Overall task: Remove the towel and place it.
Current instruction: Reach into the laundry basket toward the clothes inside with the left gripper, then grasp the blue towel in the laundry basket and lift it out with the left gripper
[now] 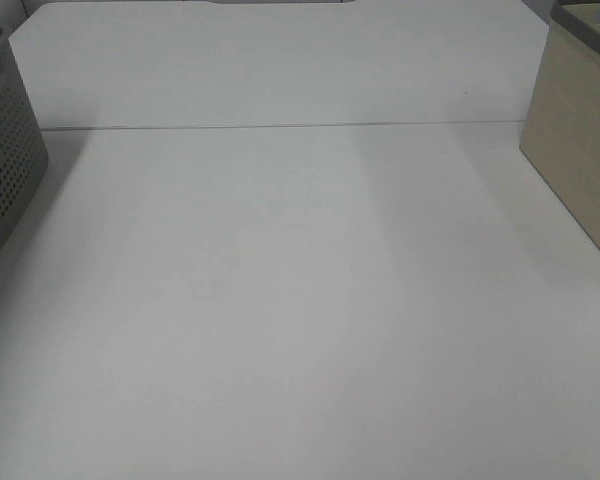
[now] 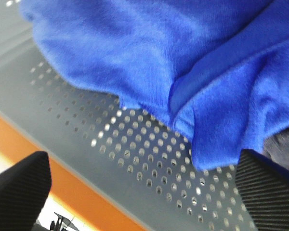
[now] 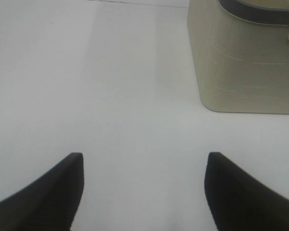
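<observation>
The blue plush towel point(image 2: 183, 62) shows only in the left wrist view, bunched and draped over the perforated grey wall of a basket point(image 2: 149, 163). My left gripper point(image 2: 144, 187) is open just short of the towel's lower hem, one dark finger on each side and nothing between them. Over bare white table, my right gripper point(image 3: 143, 185) is open and holds nothing. Neither gripper nor the towel appears in the exterior high view.
A grey perforated basket point(image 1: 5, 160) stands at the table's left edge. A beige bin point(image 1: 580, 150) sits at the right; it also appears in the right wrist view as the beige bin point(image 3: 245, 62). A white panel point(image 1: 280, 60) backs the table.
</observation>
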Available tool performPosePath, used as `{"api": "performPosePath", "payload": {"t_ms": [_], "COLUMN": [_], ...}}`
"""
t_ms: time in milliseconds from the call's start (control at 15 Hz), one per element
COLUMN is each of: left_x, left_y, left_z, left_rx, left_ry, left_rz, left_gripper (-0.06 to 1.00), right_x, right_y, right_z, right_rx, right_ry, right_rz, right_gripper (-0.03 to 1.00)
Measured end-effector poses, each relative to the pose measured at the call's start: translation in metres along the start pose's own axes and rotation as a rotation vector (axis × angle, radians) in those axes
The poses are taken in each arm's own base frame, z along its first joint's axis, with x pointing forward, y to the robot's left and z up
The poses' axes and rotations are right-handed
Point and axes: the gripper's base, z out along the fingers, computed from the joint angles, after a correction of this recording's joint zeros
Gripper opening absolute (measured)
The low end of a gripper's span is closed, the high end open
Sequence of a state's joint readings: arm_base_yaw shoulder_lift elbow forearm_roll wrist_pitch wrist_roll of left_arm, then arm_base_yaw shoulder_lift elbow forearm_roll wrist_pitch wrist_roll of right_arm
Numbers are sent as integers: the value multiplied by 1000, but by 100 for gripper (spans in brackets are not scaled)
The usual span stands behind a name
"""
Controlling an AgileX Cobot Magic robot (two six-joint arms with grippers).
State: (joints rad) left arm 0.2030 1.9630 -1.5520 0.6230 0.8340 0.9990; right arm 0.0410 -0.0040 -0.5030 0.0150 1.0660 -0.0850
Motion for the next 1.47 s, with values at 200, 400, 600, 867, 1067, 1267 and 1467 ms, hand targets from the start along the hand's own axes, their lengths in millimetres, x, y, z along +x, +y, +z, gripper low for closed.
{"api": "performPosePath", "payload": {"t_ms": [200,400,600,867,1067,1267,1467], "left_x": [-11,-21,-25,-26,-28,-28,-29], "left_y": [-5,-14,-19,-21,-23,-23,-23], "left_z": [23,47,58,60,60,60,60], "left_rx": [16,50,76,88,103,104,110], "left_ry": [-4,1,7,8,-11,-10,-17], "left_rz": [44,95,115,125,59,16,1], "left_gripper": [99,98,90,34,7,5,0], "right_x": [0,0,0,0,0,0,0], "right_y": [0,0,0,0,0,0,0], "right_z": [0,0,0,0,0,0,0], "right_rx": [0,0,0,0,0,0,0], "right_ry": [0,0,0,0,0,0,0], "right_rz": [0,0,0,0,0,0,0], "right_gripper": [70,70,70,70,70,70,70]}}
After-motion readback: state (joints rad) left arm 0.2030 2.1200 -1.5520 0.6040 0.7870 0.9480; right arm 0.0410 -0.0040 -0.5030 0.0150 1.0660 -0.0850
